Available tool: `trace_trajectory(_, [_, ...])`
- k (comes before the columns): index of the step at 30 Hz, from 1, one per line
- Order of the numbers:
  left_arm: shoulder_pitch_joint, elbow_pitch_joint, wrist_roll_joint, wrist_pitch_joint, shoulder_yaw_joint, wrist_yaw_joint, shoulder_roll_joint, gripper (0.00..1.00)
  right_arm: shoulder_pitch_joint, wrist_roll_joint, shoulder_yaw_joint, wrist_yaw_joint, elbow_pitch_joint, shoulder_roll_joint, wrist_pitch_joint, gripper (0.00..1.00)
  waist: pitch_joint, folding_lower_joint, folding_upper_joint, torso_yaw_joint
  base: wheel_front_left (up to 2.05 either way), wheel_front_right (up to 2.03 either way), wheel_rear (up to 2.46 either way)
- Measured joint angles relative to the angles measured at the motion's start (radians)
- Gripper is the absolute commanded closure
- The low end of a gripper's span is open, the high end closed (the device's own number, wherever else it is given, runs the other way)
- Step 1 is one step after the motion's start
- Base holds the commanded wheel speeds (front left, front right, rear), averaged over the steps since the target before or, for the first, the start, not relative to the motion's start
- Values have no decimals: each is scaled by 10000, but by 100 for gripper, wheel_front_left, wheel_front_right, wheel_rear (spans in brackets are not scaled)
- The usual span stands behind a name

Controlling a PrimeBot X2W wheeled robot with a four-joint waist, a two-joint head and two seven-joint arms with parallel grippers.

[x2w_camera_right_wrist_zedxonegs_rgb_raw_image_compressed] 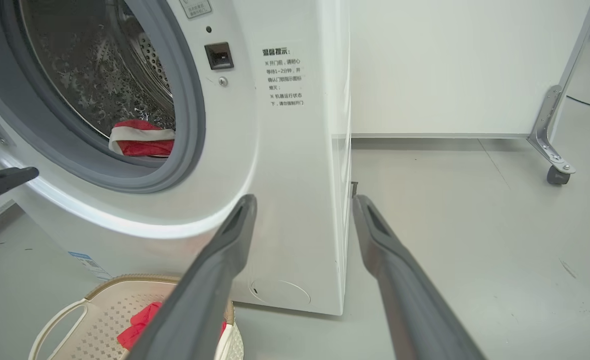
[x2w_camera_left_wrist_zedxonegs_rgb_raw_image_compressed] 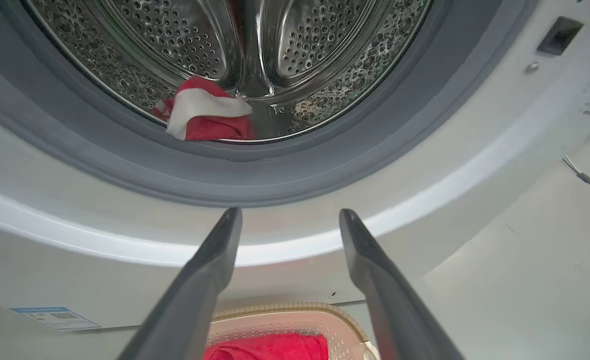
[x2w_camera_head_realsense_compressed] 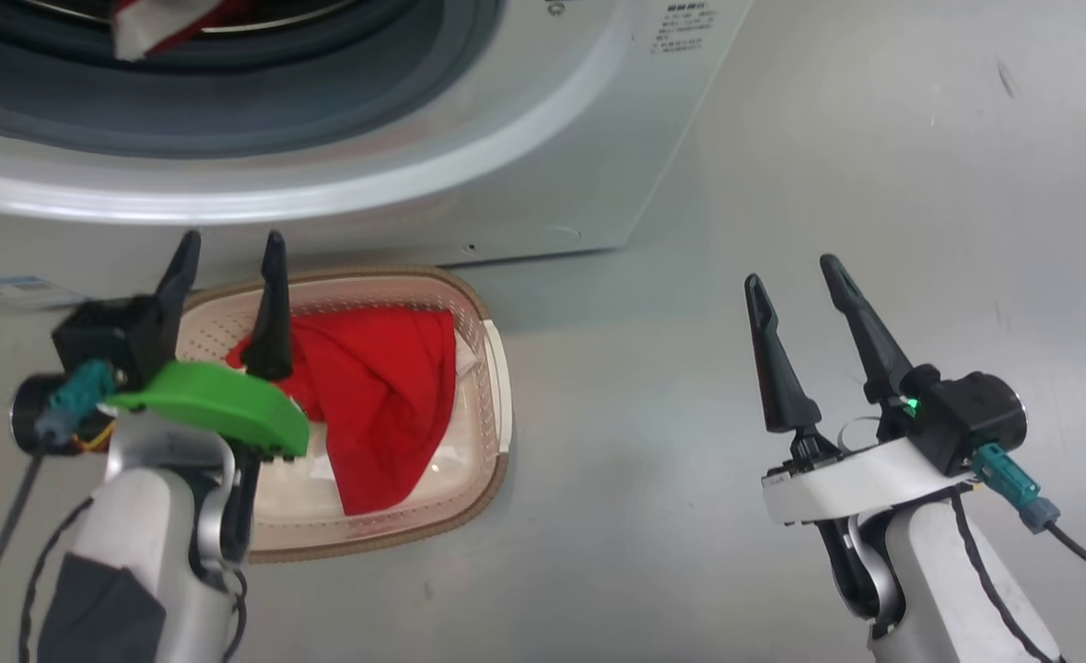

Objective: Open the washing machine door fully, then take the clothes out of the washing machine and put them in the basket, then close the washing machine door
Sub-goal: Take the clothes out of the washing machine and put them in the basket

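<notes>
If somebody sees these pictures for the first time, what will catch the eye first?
The bright red garment in the cream basket on the floor strikes first. A red-and-white cloth lies inside the steel drum of the washing machine. The left claw and right claw are open and empty.

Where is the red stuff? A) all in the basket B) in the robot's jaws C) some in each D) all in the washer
C: one red garment lies in the basket, and another red-and-white piece sits inside the washing machine.
</notes>
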Motion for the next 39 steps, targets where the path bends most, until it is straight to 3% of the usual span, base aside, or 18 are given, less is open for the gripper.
trace_trajectory(16, [-3377,1478,-385,1287,882,-82,836,0,-1322,1143,662,-251,-217,-17,0,0,1784,0,0,-995,0,0,0])
trace_trajectory(39, [-6357,2836,487,2190,1099,8,2481,0,-1716,2088,1239,-554,-192,-8,0,0,2401,1,0,-2479,0,0,0])
